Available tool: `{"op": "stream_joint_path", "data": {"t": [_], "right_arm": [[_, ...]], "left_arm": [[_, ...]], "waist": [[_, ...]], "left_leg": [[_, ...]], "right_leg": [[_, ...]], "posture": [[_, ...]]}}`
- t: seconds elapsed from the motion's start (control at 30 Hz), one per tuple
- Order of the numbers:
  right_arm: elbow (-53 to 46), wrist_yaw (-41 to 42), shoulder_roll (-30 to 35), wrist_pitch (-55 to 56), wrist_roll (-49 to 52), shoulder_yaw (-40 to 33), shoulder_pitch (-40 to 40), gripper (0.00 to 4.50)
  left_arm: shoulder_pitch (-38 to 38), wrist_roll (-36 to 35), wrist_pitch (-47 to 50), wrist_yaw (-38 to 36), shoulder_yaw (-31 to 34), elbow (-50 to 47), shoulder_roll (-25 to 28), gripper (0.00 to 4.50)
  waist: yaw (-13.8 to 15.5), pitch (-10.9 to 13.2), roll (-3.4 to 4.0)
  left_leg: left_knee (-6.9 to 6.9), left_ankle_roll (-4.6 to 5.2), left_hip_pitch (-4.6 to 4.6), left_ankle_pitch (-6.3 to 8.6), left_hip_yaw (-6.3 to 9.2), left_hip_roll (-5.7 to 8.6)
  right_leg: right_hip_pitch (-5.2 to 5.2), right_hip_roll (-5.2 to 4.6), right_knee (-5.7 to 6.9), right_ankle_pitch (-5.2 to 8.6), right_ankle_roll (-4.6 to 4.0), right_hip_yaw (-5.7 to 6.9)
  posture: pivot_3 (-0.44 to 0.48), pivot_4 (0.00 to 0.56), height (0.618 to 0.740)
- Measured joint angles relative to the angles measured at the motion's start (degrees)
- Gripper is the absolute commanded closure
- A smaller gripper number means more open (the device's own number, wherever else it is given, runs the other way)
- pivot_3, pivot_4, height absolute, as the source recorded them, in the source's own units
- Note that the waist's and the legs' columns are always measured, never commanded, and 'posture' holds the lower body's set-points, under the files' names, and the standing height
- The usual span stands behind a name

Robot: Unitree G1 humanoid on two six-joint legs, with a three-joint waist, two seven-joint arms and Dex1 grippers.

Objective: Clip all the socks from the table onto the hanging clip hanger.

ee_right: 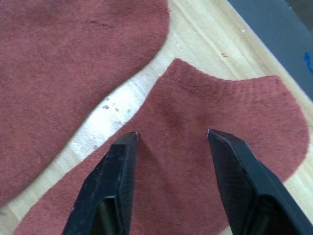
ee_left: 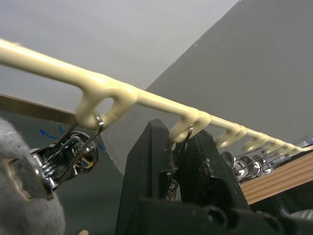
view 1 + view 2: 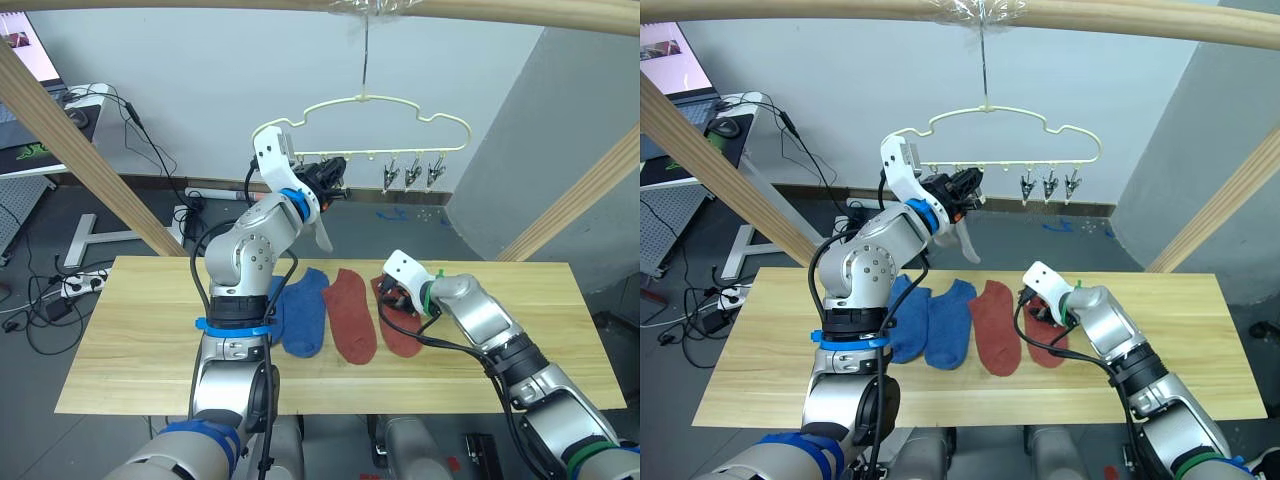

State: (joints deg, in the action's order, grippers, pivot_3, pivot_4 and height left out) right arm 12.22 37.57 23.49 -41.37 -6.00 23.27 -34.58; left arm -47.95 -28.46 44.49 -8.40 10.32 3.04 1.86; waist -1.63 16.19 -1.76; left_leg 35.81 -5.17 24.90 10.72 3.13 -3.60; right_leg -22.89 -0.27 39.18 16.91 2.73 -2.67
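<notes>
The right gripper (image 1: 171, 142) is hovering, fingers apart, over a rust-red sock (image 1: 215, 161) lying on the table (image 3: 560, 330); the left gripper (image 2: 178, 161) is squeezing a clip (image 2: 182, 147) on the clip hanger (image 3: 385, 110); a shallow pinch risks missing the flat knit.

Four socks are laid side by side on the table (image 3: 150, 330), near its middle. The leftmost sock (image 3: 908, 318) is partly hidden behind the left arm; the second sock (image 3: 305, 310) lies just right of it, then the third sock (image 3: 352, 315), then the rightmost sock (image 3: 400, 325). The clip hanger (image 3: 365, 110) is hung beyond the table's far edge, above it, with a fifth sock (image 3: 322, 232) suspended from its left part.
</notes>
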Motion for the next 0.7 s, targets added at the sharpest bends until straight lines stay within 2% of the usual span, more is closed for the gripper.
{"op": "stream_joint_path", "data": {"t": [0.13, 0.3, 0.37, 0.4, 0.7], "right_arm": [[0.01, 0.97, 2.24, -0.14, -0.07, -0.69, -2.54, 0.59], [1.38, 1.26, 2.31, 0.0, 0.01, -0.76, -3.19, 0.59], [3.28, 1.26, 2.18, 0.4, 0.06, -0.84, -4.03, 0.07], [4.43, 1.26, 2.03, 0.84, 0.08, -0.98, -4.47, 0.03], [13.1, 1.15, -0.49, 5.54, 0.08, -1.74, -5.76, 0.03]], "left_arm": [[0.01, 0.0, -0.05, 0.0, -0.1, 0.0, 0.0, 4.3], [0.01, 0.0, -0.11, 0.01, -0.43, 0.0, -0.01, 4.3], [0.01, 0.0, -0.11, 0.02, -0.69, 0.0, -0.02, 4.3], [0.02, 0.0, -0.11, 0.04, -0.79, 0.01, -0.01, 4.3], [0.02, 0.0, -0.09, 0.28, -0.94, -0.02, 0.08, 4.3]], "waist": [[-0.01, -0.01, -0.01], [0.0, -0.01, -0.01], [0.0, -0.01, -0.01], [0.0, -0.01, -0.01], [0.02, -0.01, -0.01]], "left_leg": [[-0.02, 0.01, 0.0, 0.01, 0.01, -0.01], [-0.03, -0.06, 0.01, -0.03, 0.0, 0.0], [-0.02, -0.06, 0.0, -0.03, 0.0, 0.0], [-0.01, -0.05, 0.0, -0.03, 0.0, 0.0], [-0.02, -0.08, 0.0, -0.04, -0.01, 0.0]], "right_leg": [[0.0, 0.0, 0.0, 0.0, 0.0, 0.02], [-0.01, -0.01, -0.01, 0.0, 0.0, 0.02], [-0.01, -0.01, 0.01, 0.0, 0.0, 0.02], [-0.01, -0.01, 0.02, 0.0, 0.0, 0.02], [-0.02, -0.01, 0.04, 0.0, 0.0, 0.02]], "posture": [[0.003, 0.232, 0.74], [0.005, 0.233, 0.74], [0.005, 0.233, 0.74], [0.005, 0.233, 0.74], [0.019, 0.234, 0.74]]}}
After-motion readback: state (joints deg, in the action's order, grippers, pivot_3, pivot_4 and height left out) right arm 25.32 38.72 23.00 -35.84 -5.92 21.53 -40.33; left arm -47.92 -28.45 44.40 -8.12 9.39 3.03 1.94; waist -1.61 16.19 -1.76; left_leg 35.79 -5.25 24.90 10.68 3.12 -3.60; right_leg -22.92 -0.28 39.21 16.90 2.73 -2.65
